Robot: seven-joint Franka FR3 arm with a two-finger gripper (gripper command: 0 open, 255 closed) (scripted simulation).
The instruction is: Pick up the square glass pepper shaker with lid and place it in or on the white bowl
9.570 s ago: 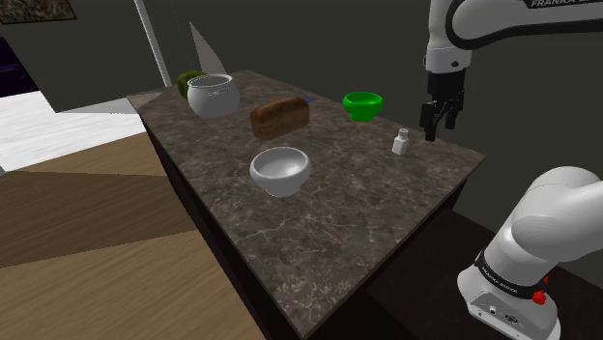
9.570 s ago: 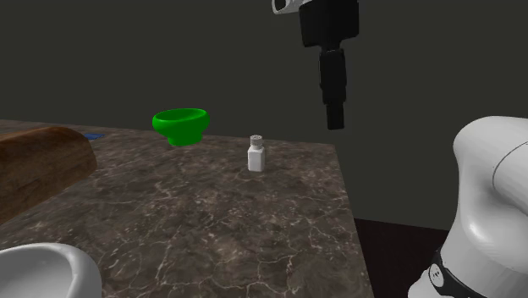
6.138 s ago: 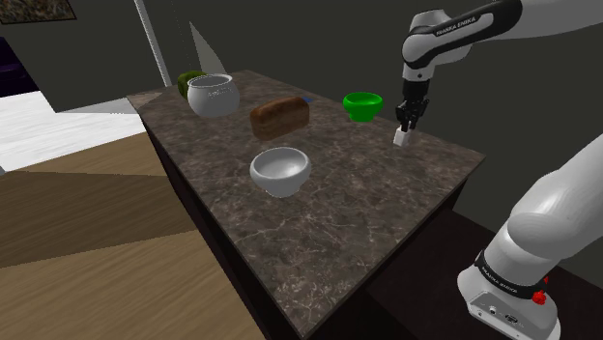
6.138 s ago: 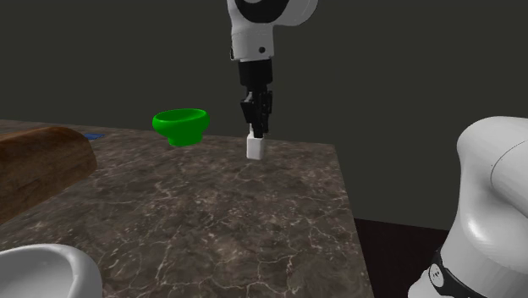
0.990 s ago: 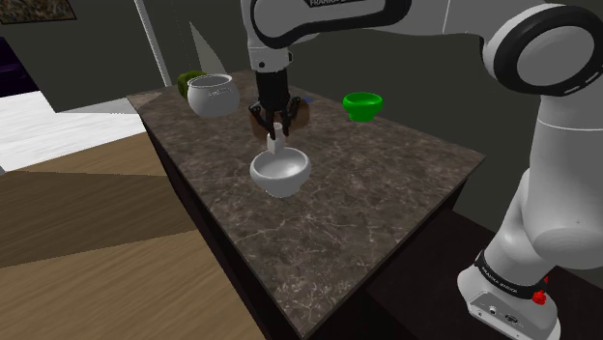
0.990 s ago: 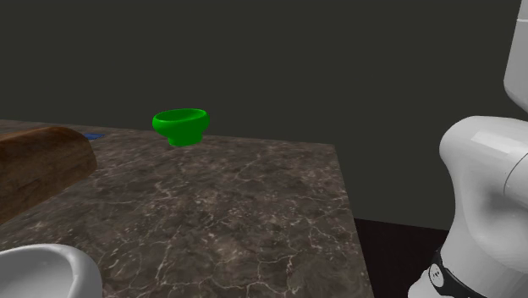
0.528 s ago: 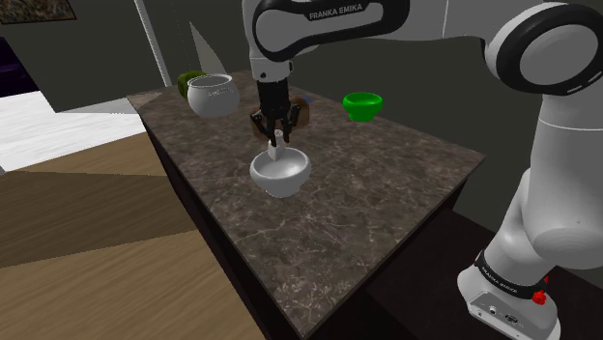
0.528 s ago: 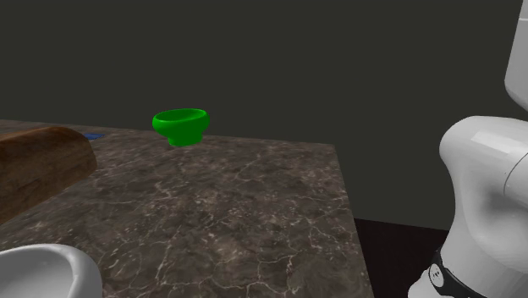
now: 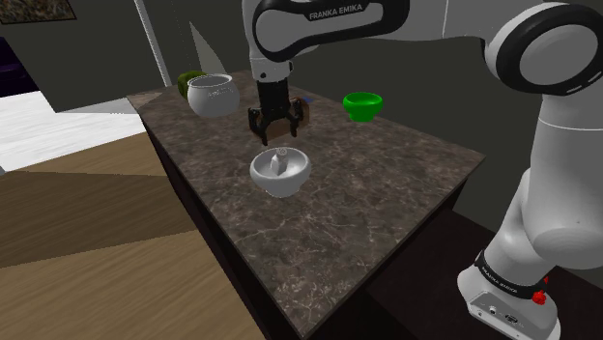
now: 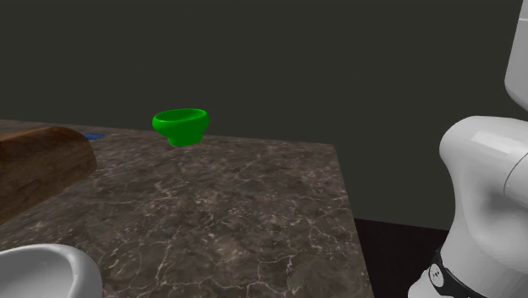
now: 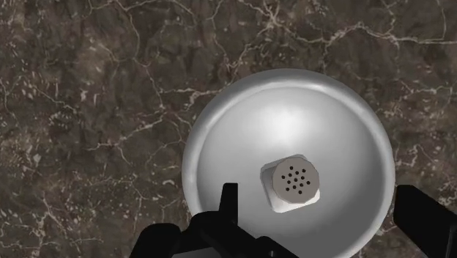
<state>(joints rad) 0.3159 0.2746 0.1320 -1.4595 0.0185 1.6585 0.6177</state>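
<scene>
Dark marble counter [image 9: 387, 184] carries the white bowl [image 9: 293, 181]; the shaker [image 9: 279, 162] stands upright inside it; the gripper [image 9: 272, 131] hangs above, fingers apart; placement looks done.

White arm [image 9: 560, 145]: glossy rounded shells met at dark grey joints. Pale "FRANKA EMIKA" lettering [image 9: 338, 12] ran along the upper-centre link; black base collar [image 9: 495, 273], lower right, carried pale lettering and red marks. All-black two-finger gripper [image 9: 273, 133].

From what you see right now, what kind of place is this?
Probably a home kitchen: a dark stone-patterned counter holds a brown loaf, a green bowl and a white bowl with a shaker standing in it.
</scene>
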